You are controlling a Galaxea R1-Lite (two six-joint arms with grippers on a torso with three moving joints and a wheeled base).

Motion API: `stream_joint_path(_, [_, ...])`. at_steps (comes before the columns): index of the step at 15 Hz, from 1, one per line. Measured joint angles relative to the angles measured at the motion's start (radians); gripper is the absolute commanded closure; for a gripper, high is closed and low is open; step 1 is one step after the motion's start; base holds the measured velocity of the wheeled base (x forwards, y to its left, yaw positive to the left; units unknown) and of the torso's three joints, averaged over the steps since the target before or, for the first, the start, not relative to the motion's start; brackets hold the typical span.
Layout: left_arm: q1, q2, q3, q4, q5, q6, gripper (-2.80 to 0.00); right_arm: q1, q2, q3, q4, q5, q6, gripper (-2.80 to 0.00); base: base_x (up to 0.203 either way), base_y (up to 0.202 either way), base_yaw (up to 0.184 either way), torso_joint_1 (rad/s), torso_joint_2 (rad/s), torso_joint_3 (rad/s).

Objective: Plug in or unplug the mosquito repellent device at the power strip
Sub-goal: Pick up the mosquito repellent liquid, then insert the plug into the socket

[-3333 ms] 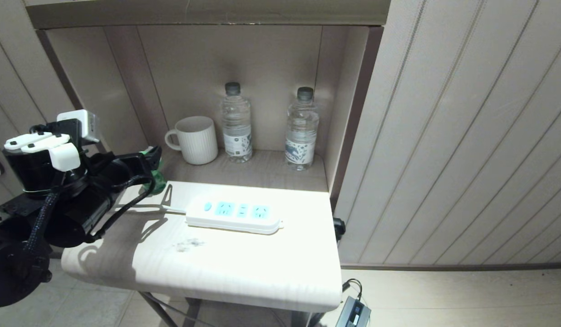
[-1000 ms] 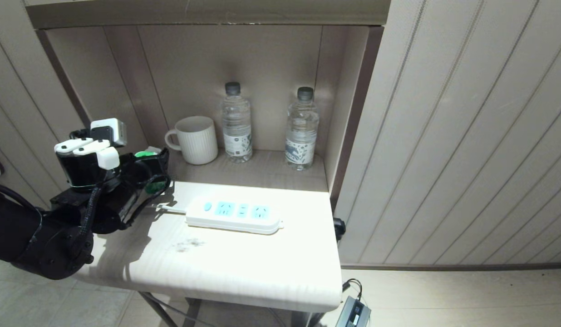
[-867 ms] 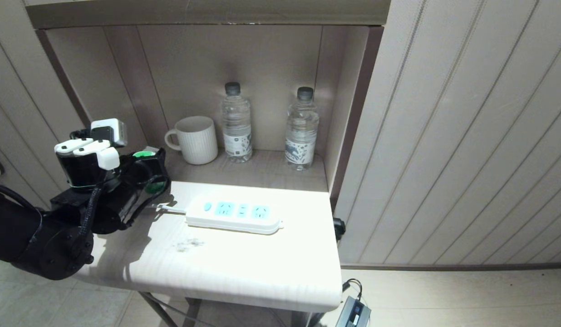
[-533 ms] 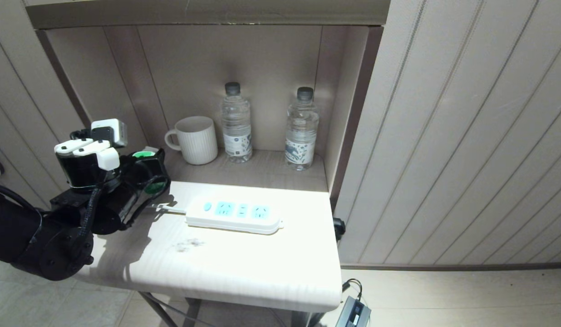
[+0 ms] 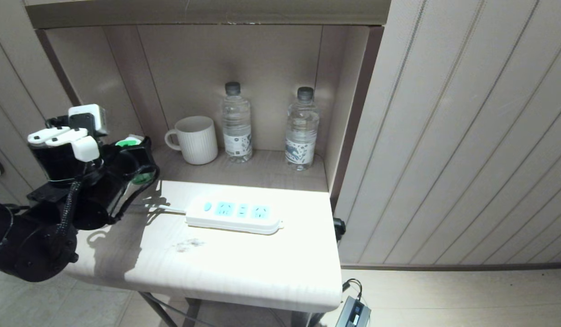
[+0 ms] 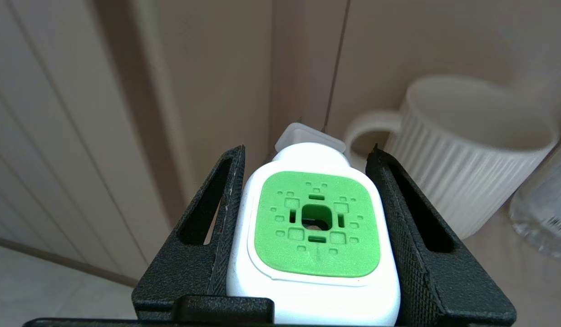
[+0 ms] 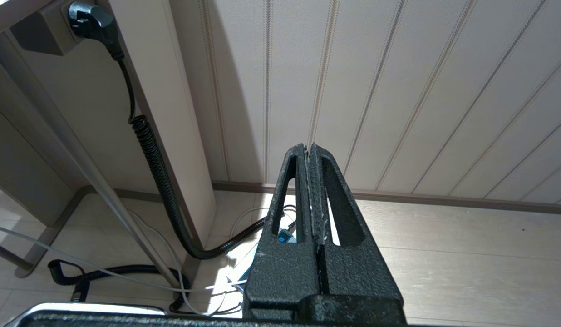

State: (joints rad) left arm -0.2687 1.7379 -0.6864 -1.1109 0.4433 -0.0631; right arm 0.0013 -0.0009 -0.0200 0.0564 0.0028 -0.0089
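- the left gripper [image 6: 307,218] is clamped on the mosquito repellent device [image 6: 314,236], one black finger pressed to each side of its white cap; the bright green centre faces the wrist camera
- in the head view the device [image 5: 134,159] sits at the far left, above the left edge of the table [image 5: 244,281], apart from the tabletop as far as can be judged; its green bottle peeks out below the fingers
- the power strip [image 5: 235,215] lies flat near the middle of the table, well apart from the device; all its light blue socket faces are bare, and its white cord runs off toward the left arm
- judged step: the device is picked up and carried, not yet plugged in; the plugging half of the task is in hand
- the next move calls for bringing the device across to a free socket, turning it so the plug prongs face down onto the socket face, lining them up with the slots, then pressing straight in; the prongs themselves are hidden here
- the mug [image 5: 194,138] stands just beyond the device in the alcove, so the swing wants to keep clear of it
- the right gripper [image 7: 311,200] hangs parked low beside the table, pointing nearly level toward the panelled wall, fingers pressed together with nothing between them
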Motion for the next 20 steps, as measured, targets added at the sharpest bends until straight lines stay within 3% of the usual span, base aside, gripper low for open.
stream_joint_path(3, [-0.034, -0.142, 0.024, 0.103, 0.021, 0.015, 0.00, 0.000, 0.000, 0.000, 0.000, 0.000, 0.000, 0.00, 0.000, 0.000, 0.000, 0.000, 0.00, 0.000])
stream_joint_path(5, [-0.073, -0.256, 0.027, 0.262, 0.024, 0.007, 0.00, 0.000, 0.000, 0.000, 0.000, 0.000, 0.000, 0.00, 0.000, 0.000, 0.000, 0.000, 0.00, 0.000])
stream_joint_path(8, [-0.153, -0.400, 0.001, 0.594, 0.029, -0.049, 0.00, 0.000, 0.000, 0.000, 0.000, 0.000, 0.000, 0.00, 0.000, 0.000, 0.000, 0.000, 0.00, 0.000])
stream_joint_path(11, [-0.191, -0.456, -0.100, 0.970, 0.014, -0.155, 0.00, 0.000, 0.000, 0.000, 0.000, 0.000, 0.000, 0.00, 0.000, 0.000, 0.000, 0.000, 0.00, 0.000])
stream_joint_path(13, [-0.197, -0.469, -0.185, 1.230, -0.076, -0.223, 0.00, 0.000, 0.000, 0.000, 0.000, 0.000, 0.000, 0.00, 0.000, 0.000, 0.000, 0.000, 0.00, 0.000])
stream_joint_path(16, [-0.174, -0.479, -0.319, 1.567, -0.349, -0.270, 0.00, 0.000, 0.000, 0.000, 0.000, 0.000, 0.000, 0.00, 0.000, 0.000, 0.000, 0.000, 0.00, 0.000])
stream_joint_path(18, [-0.163, -0.465, -0.411, 1.756, -0.515, -0.310, 0.00, 0.000, 0.000, 0.000, 0.000, 0.000, 0.000, 0.00, 0.000, 0.000, 0.000, 0.000, 0.00, 0.000])
stream_joint_path(20, [-0.157, -0.444, -0.463, 1.872, -0.596, -0.355, 0.00, 0.000, 0.000, 0.000, 0.000, 0.000, 0.000, 0.00, 0.000, 0.000, 0.000, 0.000, 0.00, 0.000])
